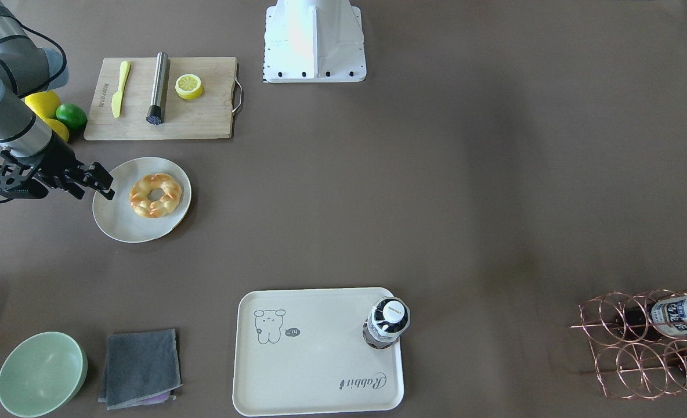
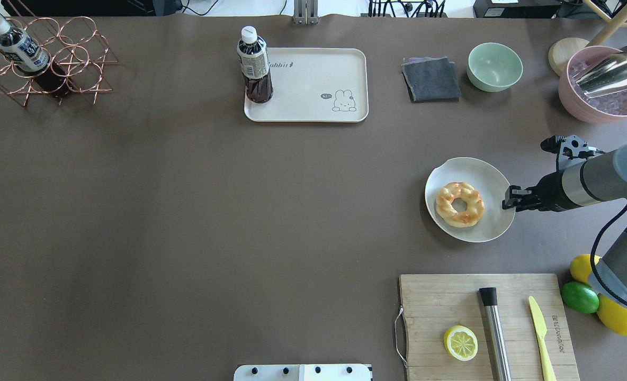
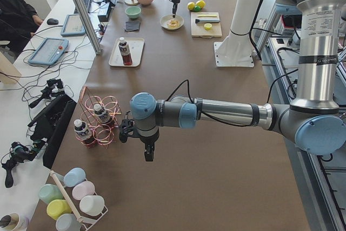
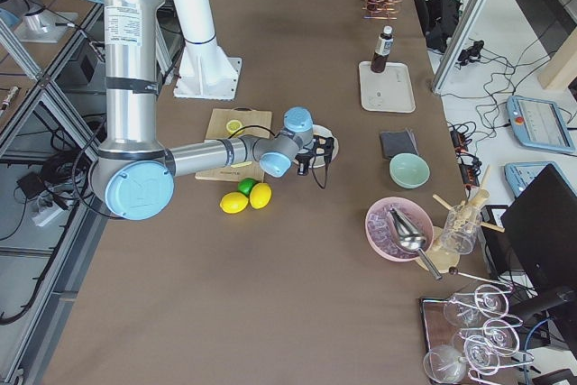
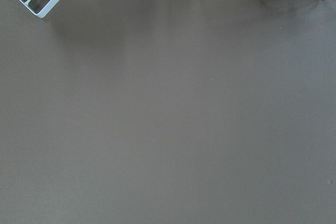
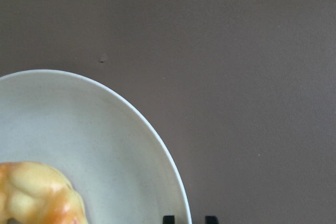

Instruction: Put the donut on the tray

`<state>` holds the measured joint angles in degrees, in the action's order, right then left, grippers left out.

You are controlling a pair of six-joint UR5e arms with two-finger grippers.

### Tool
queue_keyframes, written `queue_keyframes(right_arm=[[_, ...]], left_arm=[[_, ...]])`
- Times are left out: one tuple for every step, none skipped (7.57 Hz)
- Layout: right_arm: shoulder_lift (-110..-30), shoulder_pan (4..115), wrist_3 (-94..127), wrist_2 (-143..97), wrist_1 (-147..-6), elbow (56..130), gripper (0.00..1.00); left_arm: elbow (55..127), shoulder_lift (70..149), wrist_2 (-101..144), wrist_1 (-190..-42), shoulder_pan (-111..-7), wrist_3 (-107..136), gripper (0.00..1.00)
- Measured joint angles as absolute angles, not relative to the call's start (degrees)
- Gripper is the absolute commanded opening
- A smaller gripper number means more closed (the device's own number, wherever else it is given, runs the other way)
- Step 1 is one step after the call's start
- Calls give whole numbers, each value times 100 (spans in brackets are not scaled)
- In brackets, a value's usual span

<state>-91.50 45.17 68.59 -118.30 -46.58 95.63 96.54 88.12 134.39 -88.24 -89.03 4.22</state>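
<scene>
The golden twisted donut (image 1: 155,195) lies on a round off-white plate (image 1: 117,223); it also shows in the overhead view (image 2: 459,203). The cream tray (image 1: 320,363) with a line-drawn cartoon and "Rabbit" lettering lies far from the plate, with a dark drink bottle (image 1: 387,322) upright on one corner. My right gripper (image 1: 101,184) hovers at the plate's rim beside the donut, empty, its fingertips a little apart in the right wrist view (image 6: 189,219). My left gripper (image 3: 147,152) hangs over bare table near the copper rack; I cannot tell whether it is open or shut.
A wooden cutting board (image 2: 451,301) holds a lemon half (image 2: 460,342), a steel cylinder (image 2: 494,333) and a yellow knife (image 2: 540,333). Lemons and a lime (image 2: 580,297) lie by my right arm. A green bowl (image 2: 494,66), a grey cloth (image 2: 431,79), a pink bowl (image 2: 605,90) and a copper rack (image 2: 43,69) stand along the far edge.
</scene>
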Motion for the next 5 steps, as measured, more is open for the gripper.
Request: queue_keyframes(right_arm=[[-9127, 4513, 6920, -11814, -4658, 9562, 0], [-9083, 4512, 7054, -11817, -4658, 9568, 0], [-9052, 4523, 7153, -11845, -4660, 9603, 0], [-9030, 4680, 7208, -12012, -4666, 9764, 0], [-8980, 5050, 7222, -12495, -4664, 9868, 0]], left_arm=[[9657, 8819, 13438, -8824, -8899, 422, 98], [9663, 8821, 13438, -8824, -8900, 422, 98], [9671, 8827, 13438, -8824, -8899, 422, 98], [9679, 8830, 13439, -8829, -8900, 422, 98], [9682, 8832, 13438, -8831, -8901, 422, 98]])
